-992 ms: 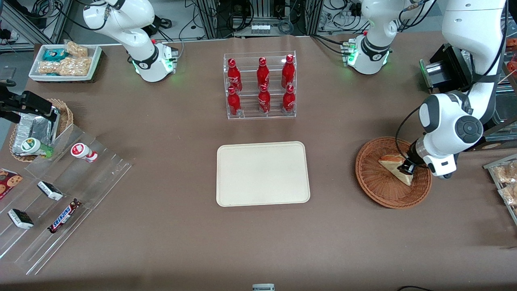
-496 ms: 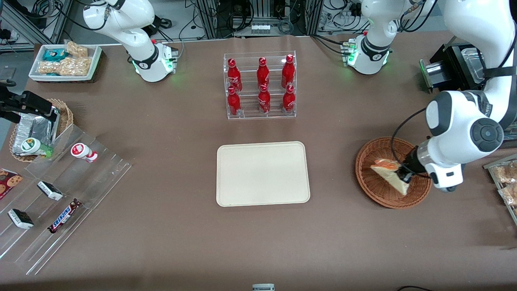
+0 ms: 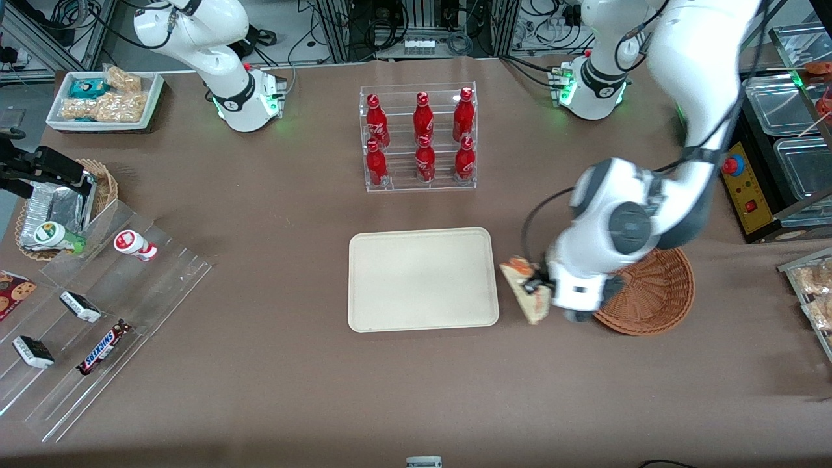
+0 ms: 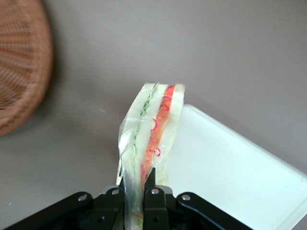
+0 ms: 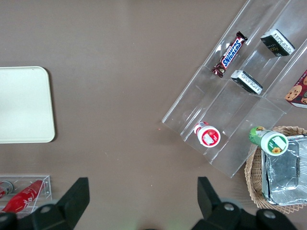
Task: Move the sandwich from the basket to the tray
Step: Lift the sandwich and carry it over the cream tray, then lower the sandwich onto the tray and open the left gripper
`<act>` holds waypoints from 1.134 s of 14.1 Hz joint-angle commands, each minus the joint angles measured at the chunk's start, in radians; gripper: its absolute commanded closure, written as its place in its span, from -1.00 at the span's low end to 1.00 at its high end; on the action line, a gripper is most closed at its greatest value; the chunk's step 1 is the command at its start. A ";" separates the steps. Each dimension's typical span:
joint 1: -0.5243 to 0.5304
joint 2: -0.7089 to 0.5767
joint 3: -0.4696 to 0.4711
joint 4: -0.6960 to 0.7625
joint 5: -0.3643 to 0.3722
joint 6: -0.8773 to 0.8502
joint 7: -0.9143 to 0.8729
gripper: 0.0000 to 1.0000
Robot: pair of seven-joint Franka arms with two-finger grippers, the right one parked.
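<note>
My end effector (image 4: pixel 135 201) clamped narrow on the sandwich (image 4: pixel 152 139), aloft.
Sandwich hangs over the surface (image 3: pixel 416 390) between basket (image 3: pixel 656 292) and tray (image 3: pixel 422 279), just beside the tray's edge; my arm hides part of the basket.

Even, bright overhead light gives soft, faint shadows on the table (image 3: pixel 260 390). The working arm (image 3: pixel 624 221) is slightly motion-blurred. The gripper (image 4: pixel 136 203) and basket (image 4: pixel 19 72) appear soft-focused up close.

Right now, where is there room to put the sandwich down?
The whole tray is bare. The pincer, shut on the sandwich, hangs between the tray's edge and the basket. The bottle rack is crowded.
</note>
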 commanded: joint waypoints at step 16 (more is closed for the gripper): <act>-0.364 0.279 0.029 0.200 0.216 0.110 -0.076 0.78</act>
